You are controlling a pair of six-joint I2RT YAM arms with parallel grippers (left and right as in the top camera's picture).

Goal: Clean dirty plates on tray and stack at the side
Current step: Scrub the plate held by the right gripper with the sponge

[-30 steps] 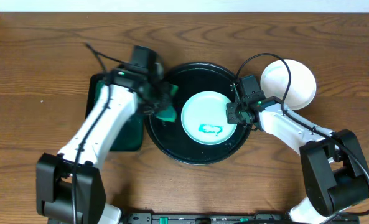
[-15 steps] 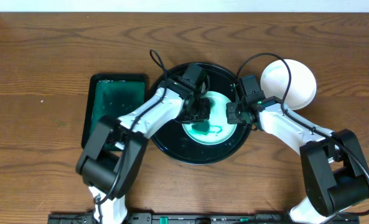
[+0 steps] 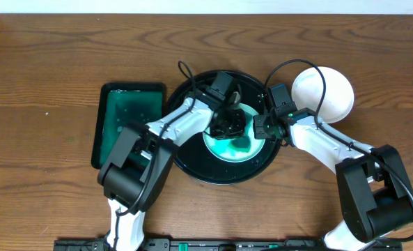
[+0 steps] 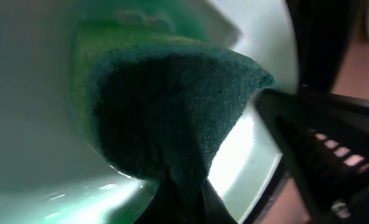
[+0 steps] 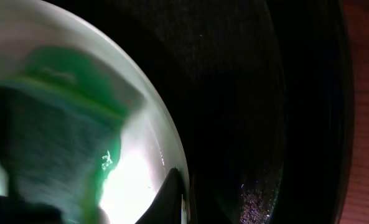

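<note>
Over tray point(image 3: 213, 171) we see left gripper point(image 3: 229, 128) clamping sponge point(image 4: 172, 106) on plate point(image 3: 244, 148), right gripper point(image 3: 261, 130) pinching its rim; left wrist view shows sponge fibres.

Centre of black tray point(image 3: 196, 164) blocked: left claw point(image 3: 232, 127), clamped on sponge point(image 4: 172, 106), over the plate point(image 3: 223, 148); right claw point(image 3: 263, 130) apparently pinching its right rim. Left arm point(image 3: 175, 125) and right arm point(image 3: 317, 139) bar the flanks. Green tray point(image 3: 126, 115) mid-left, stacked plates point(image 3: 329, 94) upper right. Open table point(image 3: 46, 63) upper left, along top.

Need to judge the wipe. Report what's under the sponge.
The sponge, pinched by the left gripper, presses on the plate. Around it, green residue shows; any smear beneath is covered.
</note>
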